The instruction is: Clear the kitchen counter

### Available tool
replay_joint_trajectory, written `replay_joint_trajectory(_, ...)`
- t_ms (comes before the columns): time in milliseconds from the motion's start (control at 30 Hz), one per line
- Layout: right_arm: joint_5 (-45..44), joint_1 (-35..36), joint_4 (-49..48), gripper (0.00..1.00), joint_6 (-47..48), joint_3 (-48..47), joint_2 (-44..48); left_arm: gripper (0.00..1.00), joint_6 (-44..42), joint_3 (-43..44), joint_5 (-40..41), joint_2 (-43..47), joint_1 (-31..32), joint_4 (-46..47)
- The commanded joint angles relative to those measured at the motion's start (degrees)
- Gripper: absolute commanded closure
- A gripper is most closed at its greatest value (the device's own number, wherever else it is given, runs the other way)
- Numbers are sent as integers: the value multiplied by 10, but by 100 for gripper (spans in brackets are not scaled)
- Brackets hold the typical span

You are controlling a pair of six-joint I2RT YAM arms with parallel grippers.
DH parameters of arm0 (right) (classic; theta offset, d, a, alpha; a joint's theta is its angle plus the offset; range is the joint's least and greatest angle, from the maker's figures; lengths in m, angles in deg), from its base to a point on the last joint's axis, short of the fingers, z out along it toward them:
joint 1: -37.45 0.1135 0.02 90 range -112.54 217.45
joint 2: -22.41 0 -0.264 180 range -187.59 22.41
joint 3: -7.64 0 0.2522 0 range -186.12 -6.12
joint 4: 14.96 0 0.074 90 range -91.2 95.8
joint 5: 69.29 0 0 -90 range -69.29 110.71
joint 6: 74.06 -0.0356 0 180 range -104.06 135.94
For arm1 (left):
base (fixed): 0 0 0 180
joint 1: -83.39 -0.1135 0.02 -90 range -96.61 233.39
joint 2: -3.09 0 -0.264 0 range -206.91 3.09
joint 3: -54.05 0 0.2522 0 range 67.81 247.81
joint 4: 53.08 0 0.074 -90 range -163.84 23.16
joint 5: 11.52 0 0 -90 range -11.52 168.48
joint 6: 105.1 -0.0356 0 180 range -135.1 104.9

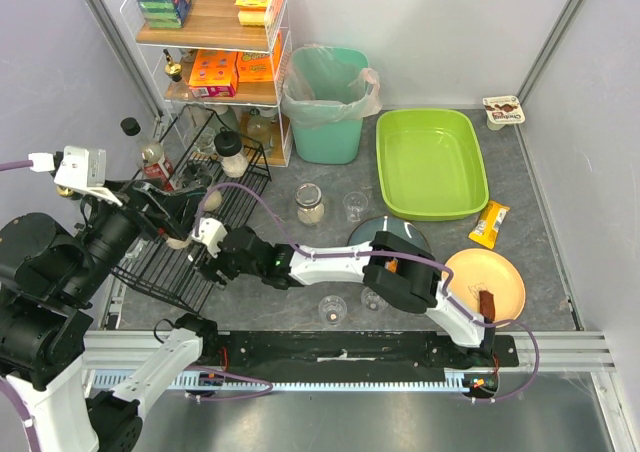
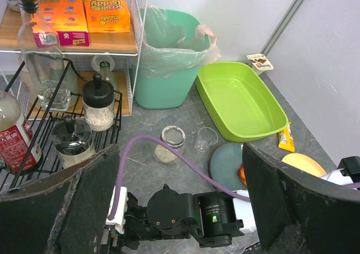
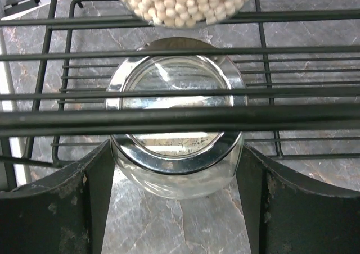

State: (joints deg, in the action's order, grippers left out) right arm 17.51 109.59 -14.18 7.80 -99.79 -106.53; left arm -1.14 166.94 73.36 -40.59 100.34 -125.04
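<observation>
The kitchen counter (image 1: 330,187) is dark grey and mottled. On it stand a glass jar of beige grains (image 1: 310,203), small clear glasses (image 1: 354,205), a blue-grey plate (image 1: 375,234), an orange plate (image 1: 485,282) and a yellow snack packet (image 1: 489,224). My right gripper (image 1: 205,244) reaches left to the black wire rack (image 1: 235,197). In the right wrist view it (image 3: 174,153) is closed on a chrome-rimmed glass jar (image 3: 174,130) behind the rack's wires. My left gripper (image 2: 180,153) is open and empty, hovering above the right arm's wrist.
A lime-green tub (image 1: 395,162) and a teal lined bin (image 1: 325,102) stand at the back. A white wire shelf (image 1: 215,32) holds boxes. The rack holds bottles and a bead-filled jar (image 3: 185,1). A pudding cup (image 1: 503,110) sits at the far right corner.
</observation>
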Motion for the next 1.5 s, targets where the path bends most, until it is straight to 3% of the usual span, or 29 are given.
replay_joint_trajectory(0,-39,10,-31,52,1,-47,-22,6,-18,1,-6,5,-2,12)
replay_joint_trajectory(333,-112,32,-60,27,8,-36,-39,6,-20,11,16,12,-2,12)
replay_joint_trajectory(600,-121,34,-65,14,-1,-41,-50,6,-24,13,20,13,-3,5)
replay_joint_trajectory(1467,-89,6,-120,8,-101,-48,-90,6,-28,12,26,13,-2,5)
